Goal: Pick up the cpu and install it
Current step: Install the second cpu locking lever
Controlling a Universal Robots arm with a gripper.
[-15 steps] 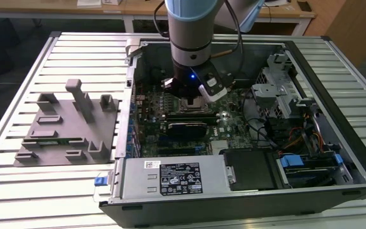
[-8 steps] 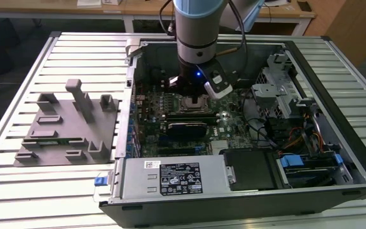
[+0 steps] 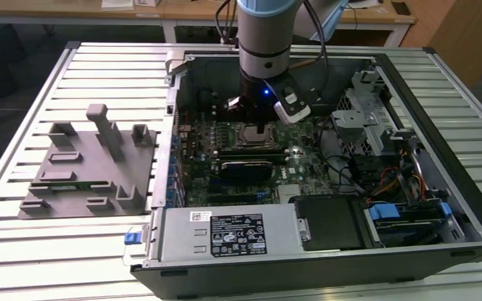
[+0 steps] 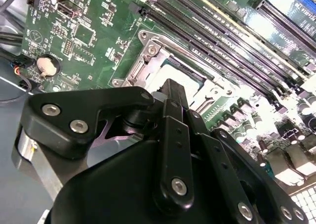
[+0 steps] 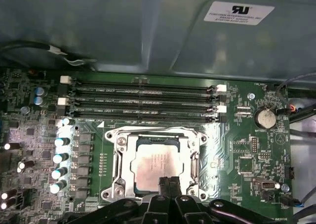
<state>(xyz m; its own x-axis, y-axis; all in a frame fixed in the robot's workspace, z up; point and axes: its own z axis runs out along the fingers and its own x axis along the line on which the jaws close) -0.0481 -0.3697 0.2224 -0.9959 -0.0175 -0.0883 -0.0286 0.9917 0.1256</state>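
The arm stands inside the open computer case (image 3: 467,207), which lies on a slatted metal surface (image 3: 23,113) in the middle of the exterior view; the gripper (image 3: 262,130) hangs directly over the socket frame (image 3: 250,137) near the centre of the motherboard (image 3: 308,166). In the first wrist view the cpu (image 5: 153,162) sits in the lower middle of the frame, lying flat inside the socket frame (image 5: 118,157), its silvery top facing up; the gripper (image 5: 169,185) has its two dark fingers pressed together just at the cpu's near edge, so the jaws are narrow and hold nothing. The second wrist view shows the same closed fingers (image 4: 174,98) at centre frame, with the socket frame (image 4: 143,68) behind them. Four dark memory slots (image 5: 143,103) run across the board above the socket; a round coin battery (image 5: 265,117) sits at right. A grey tray (image 3: 82,169) with upright posts lies on the surface at the exterior view's left.
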